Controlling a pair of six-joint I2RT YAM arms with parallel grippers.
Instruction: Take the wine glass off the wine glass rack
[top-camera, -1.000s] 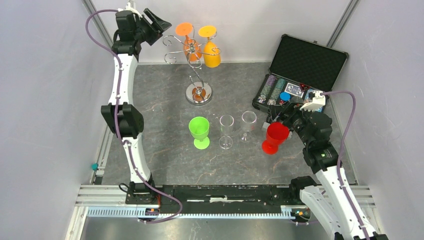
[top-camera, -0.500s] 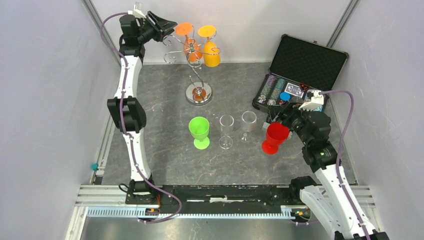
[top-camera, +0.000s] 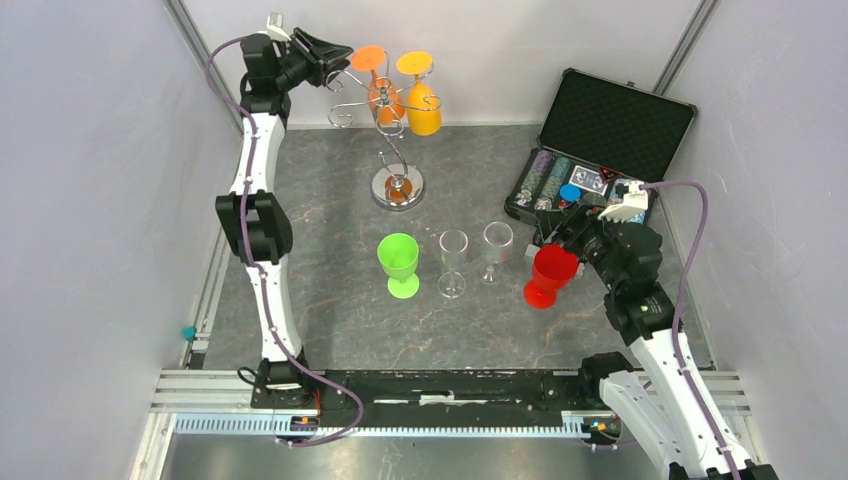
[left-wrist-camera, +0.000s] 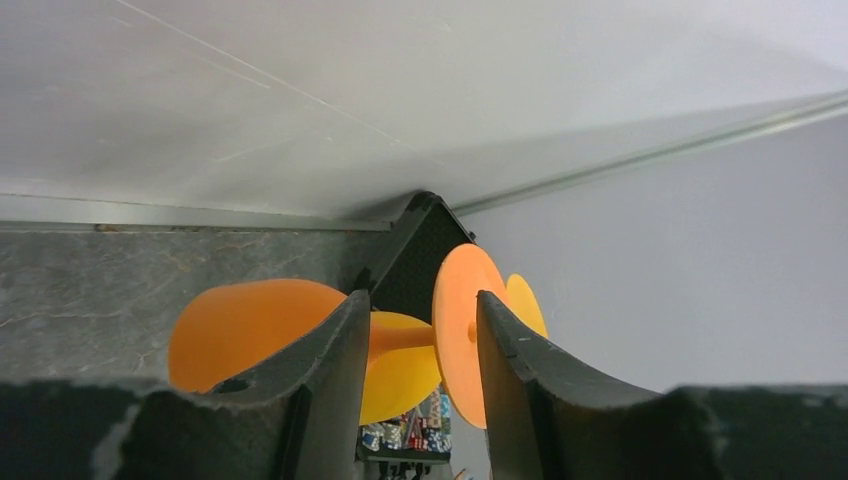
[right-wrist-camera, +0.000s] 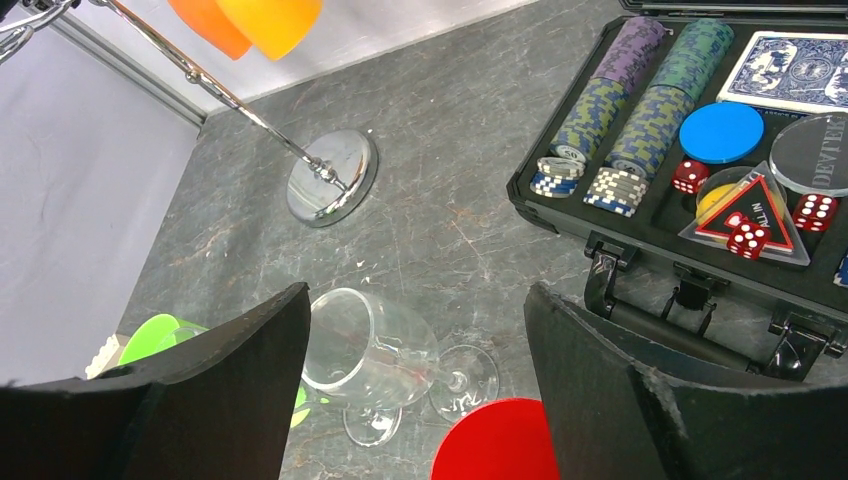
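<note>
Left wrist view: the left gripper (left-wrist-camera: 420, 310), fingers spread, faces the orange wine glass (left-wrist-camera: 250, 322), its stem crosswise just ahead.

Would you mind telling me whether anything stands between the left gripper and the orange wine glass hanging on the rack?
Nothing visible does. The left gripper is open beside the orange wine glass on the wine glass rack; in the wrist view the glass's stem shows in the gap between its fingers.
</note>
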